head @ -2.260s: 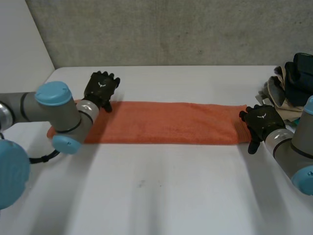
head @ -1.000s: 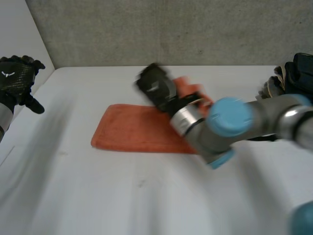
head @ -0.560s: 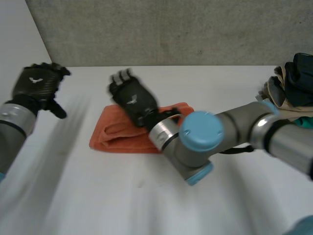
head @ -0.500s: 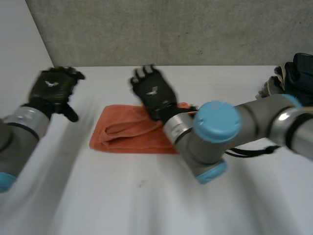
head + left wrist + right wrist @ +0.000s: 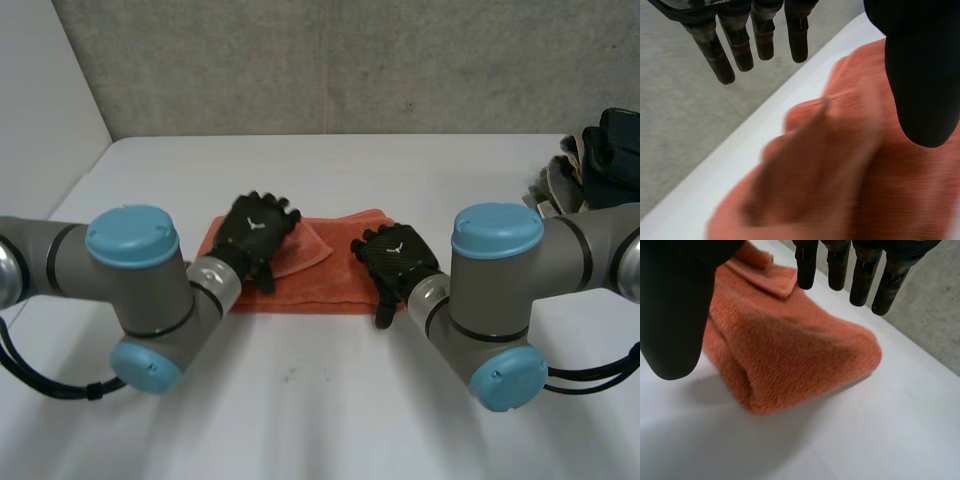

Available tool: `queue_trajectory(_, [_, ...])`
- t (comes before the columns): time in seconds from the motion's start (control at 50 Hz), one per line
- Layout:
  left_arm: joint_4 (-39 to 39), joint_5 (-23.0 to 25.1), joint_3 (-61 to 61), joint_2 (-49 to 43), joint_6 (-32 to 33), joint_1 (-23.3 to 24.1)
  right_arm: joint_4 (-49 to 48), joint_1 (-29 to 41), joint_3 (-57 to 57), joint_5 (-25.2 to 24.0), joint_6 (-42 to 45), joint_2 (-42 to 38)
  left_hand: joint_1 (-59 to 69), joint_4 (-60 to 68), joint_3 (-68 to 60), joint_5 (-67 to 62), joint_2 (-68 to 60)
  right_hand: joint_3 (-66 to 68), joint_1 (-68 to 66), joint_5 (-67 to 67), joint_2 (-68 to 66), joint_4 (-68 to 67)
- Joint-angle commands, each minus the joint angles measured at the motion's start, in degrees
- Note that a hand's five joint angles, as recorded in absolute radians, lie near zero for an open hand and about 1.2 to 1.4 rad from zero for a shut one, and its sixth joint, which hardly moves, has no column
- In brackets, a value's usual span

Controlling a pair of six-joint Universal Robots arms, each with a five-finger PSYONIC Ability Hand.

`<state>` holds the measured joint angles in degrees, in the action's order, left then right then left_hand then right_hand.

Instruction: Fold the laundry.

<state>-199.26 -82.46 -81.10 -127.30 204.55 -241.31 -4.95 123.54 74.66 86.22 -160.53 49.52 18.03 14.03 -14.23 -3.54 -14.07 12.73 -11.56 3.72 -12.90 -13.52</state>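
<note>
Midway along the table (image 5: 330, 420), the folded orange towel (image 5: 335, 285) is lying parallel to the far edge, the left hand (image 5: 255, 228) being held open over one end, the right hand (image 5: 395, 262) likewise open over the other.

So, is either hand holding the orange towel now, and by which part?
Nothing is held. The left hand and the right hand are open, fingers straight, over the two ends of the folded orange towel.
</note>
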Motion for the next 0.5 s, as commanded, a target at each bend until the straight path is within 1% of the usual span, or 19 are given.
queue_trajectory(0.02, [0.01, -3.76, 4.98, -2.68, 1.11, -1.70, -0.42, 0.13, -0.75, 0.00, 0.04, -2.40, -2.77, 1.23, -1.03, -1.72, -1.19, 14.82, -15.99, 13.83, -14.65, -14.03])
queue_trajectory(0.04, [0.09, -3.85, 5.16, -3.03, 1.20, -1.70, -0.59, 0.13, -0.84, 0.00, 0.04, -2.93, -2.77, 1.23, -1.03, -1.72, -1.19, 19.34, -20.51, 18.35, -19.17, -18.56])
queue_trajectory(0.14, [0.01, -3.76, 5.34, -4.09, 1.37, -1.79, -2.61, 0.13, -1.19, 0.62, 0.39, -4.16, -2.77, 1.23, -1.03, -1.72, -1.19, 26.60, -27.77, 25.61, -26.43, -25.81])
queue_trajectory(0.18, [-0.08, -3.76, 5.51, -4.70, 1.46, -1.79, -4.18, 0.13, -1.28, 1.49, 0.65, -4.60, -2.77, 1.23, -1.03, -1.72, -1.19, 33.47, -34.64, 32.48, -33.30, -32.69])
queue_trajectory(0.26, [0.01, -4.02, 6.92, -6.11, 2.42, -1.79, -5.69, 0.13, -1.28, 2.81, 1.09, -5.04, -2.77, 1.23, -1.03, -1.72, -1.19, 35.37, -36.53, 34.38, -35.20, -34.58])
queue_trajectory(0.3, [-0.08, -4.11, 7.53, -6.64, 3.83, -1.79, -5.69, 0.04, -1.19, 3.08, 1.18, -5.04, -2.77, 1.23, -1.03, -1.72, -1.19, 39.71, -40.88, 38.72, -39.54, -38.93])
queue_trajectory(0.32, [-0.17, -4.11, 7.62, -6.73, 4.36, -1.79, -5.69, 0.04, -1.19, 3.08, 1.18, -5.04, -2.77, 1.23, -1.03, -1.72, -1.19, 43.91, -45.07, 42.91, -43.74, -43.12])
queue_trajectory(0.38, [-1.39, -4.37, 8.59, -7.08, 6.64, -1.79, -5.87, 0.04, -0.84, 3.25, 1.27, -4.69, -2.27, 1.74, -1.53, -2.22, -1.69, 67.19, -68.35, 66.20, -67.02, -66.40])
queue_trajectory(0.42, [-3.15, -5.60, 9.46, -7.43, 7.70, -1.97, -5.87, 0.04, -0.23, 3.25, 1.27, -3.99, -0.76, 3.24, -3.04, -3.73, -3.20, 67.27, -68.44, 66.28, -67.10, -66.48])
queue_trajectory(0.44, [-5.16, -8.13, 10.43, -7.87, 8.48, -2.31, -5.87, -0.05, 0.04, 3.25, 1.27, -3.82, 0.08, 4.09, -3.88, -4.57, -4.04, 67.27, -68.44, 66.28, -67.10, -66.48])
queue_trajectory(0.48, [-6.93, -11.22, 10.79, -8.05, 9.45, -3.37, -5.52, -0.14, 0.57, 3.17, 1.27, -3.38, 0.26, 4.26, -4.06, -4.75, -4.22, 67.27, -68.44, 66.28, -67.10, -66.48])
queue_trajectory(0.5, [-8.24, -13.84, 10.70, -7.96, 10.76, -4.85, -5.25, -0.66, 1.61, 3.08, 1.27, -2.50, 0.09, 4.10, -3.89, -4.58, -4.05, 67.27, -68.44, 66.28, -67.10, -66.48])
